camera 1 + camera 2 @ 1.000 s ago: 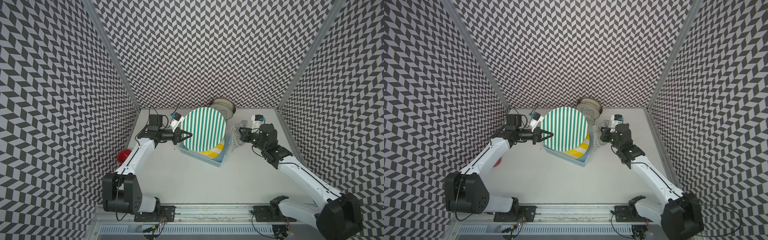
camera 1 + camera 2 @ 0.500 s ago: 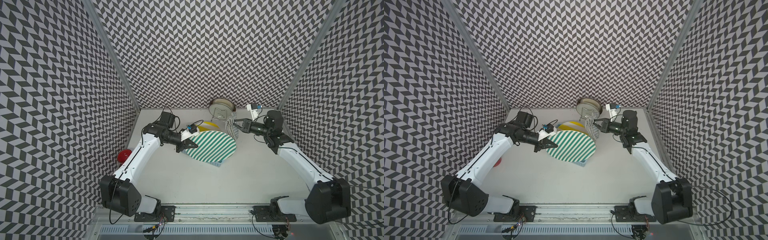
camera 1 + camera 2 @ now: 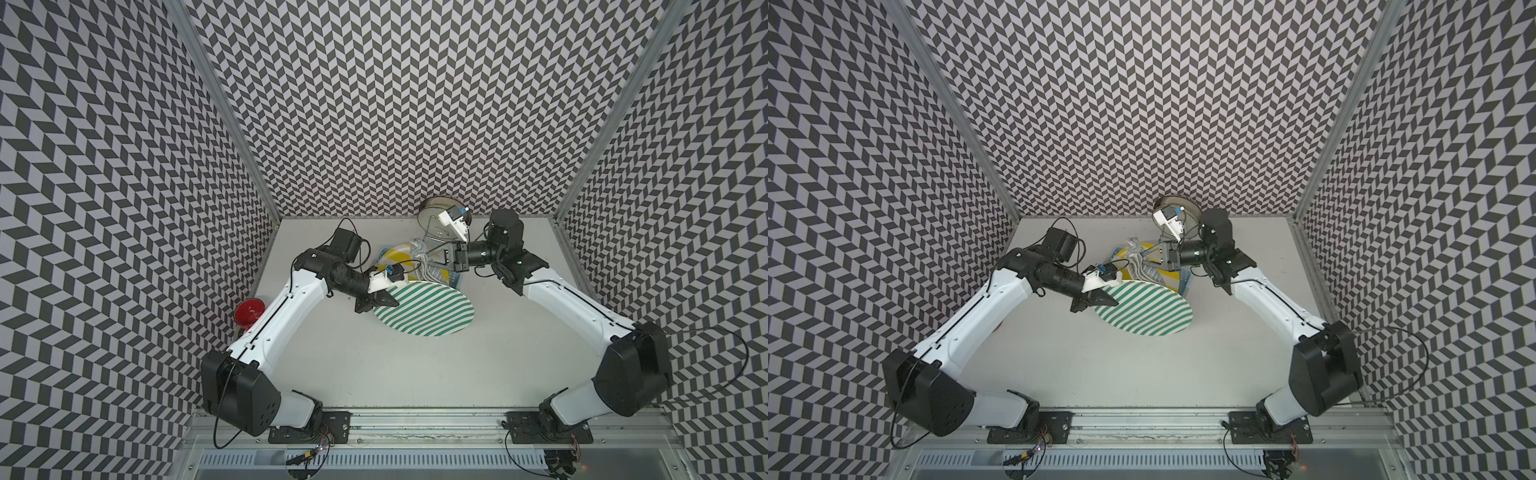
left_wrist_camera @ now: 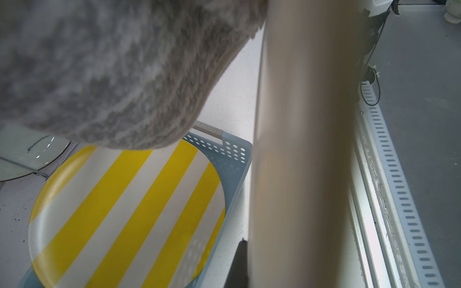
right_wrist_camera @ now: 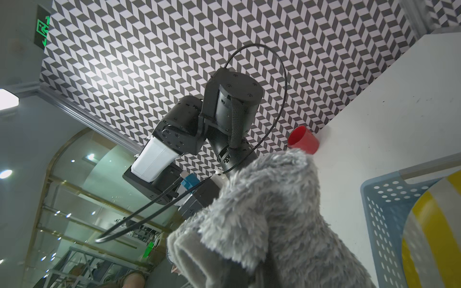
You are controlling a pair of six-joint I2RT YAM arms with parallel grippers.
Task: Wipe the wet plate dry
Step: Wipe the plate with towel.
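The green-striped plate (image 3: 428,311) (image 3: 1146,311) hangs nearly upright over the table in both top views. My left gripper (image 3: 384,300) (image 3: 1104,300) is shut on its left rim. In the left wrist view that rim is a blurred tan band (image 4: 299,149) close to the lens. My right gripper (image 3: 430,255) (image 3: 1148,259) is shut on a fluffy grey cloth (image 3: 417,245) (image 3: 1144,272) (image 5: 262,212). The cloth hangs above the basket, just behind the plate, and fills a corner of the left wrist view (image 4: 112,62). I cannot tell whether it touches the plate.
A yellow-striped plate (image 3: 395,253) (image 4: 124,212) lies in a blue perforated basket (image 4: 237,154) (image 5: 379,204) under the cloth. A metal bowl (image 3: 432,208) stands at the back wall. A red cup (image 3: 249,311) (image 5: 303,139) sits by the left wall.
The green-striped plate has tipped from facing the top cameras to nearly upright and come forward, out over the table. My right gripper has carried the cloth from right of the basket to above it.
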